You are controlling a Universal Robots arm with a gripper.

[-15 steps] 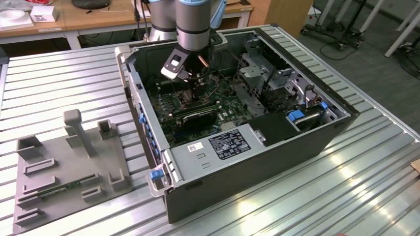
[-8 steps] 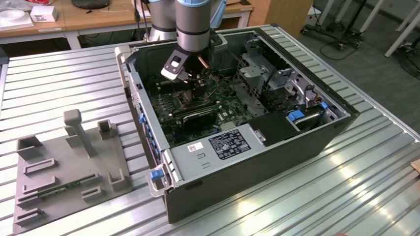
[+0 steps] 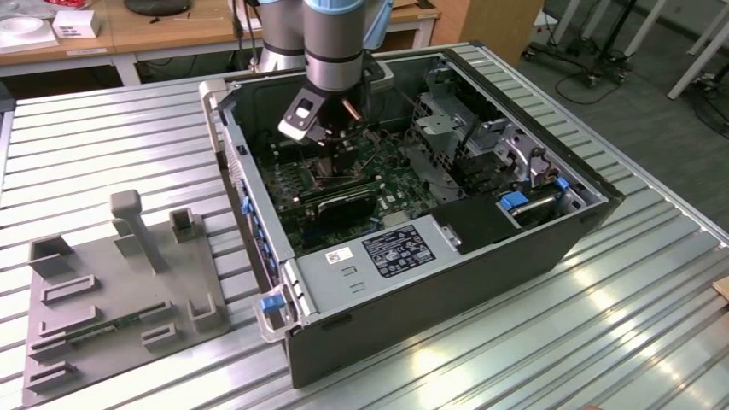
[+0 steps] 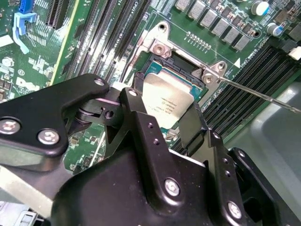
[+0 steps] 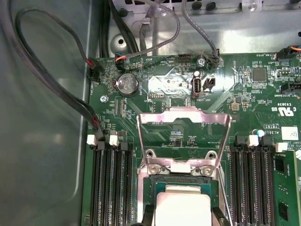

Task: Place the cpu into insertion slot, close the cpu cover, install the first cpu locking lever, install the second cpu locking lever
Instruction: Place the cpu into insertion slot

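Ok so: the claw (image 5: 182, 218) is seen clamped on the cpu (image 5: 182, 203), which is pinched by two opposite edges between the black fingers (image 5: 148, 215). The cpu is held right over the dark centre of the insertion slot (image 5: 160, 184); whether it's fully seated can't be told. The cpu cover (image 5: 183, 114) is flipped up and open, and the green motherboard (image 5: 244, 94) can be seen through its window. In the second wrist view a thin locking lever (image 4: 263, 95) is swung out away from the slot's corner. In the exterior view the arm is reached down into the open computer case (image 3: 456, 290), which is laid on the ribbed metal surface (image 3: 638, 282). A grey fixture tray (image 3: 125, 299) is parked well apart, toward the exterior view's left.
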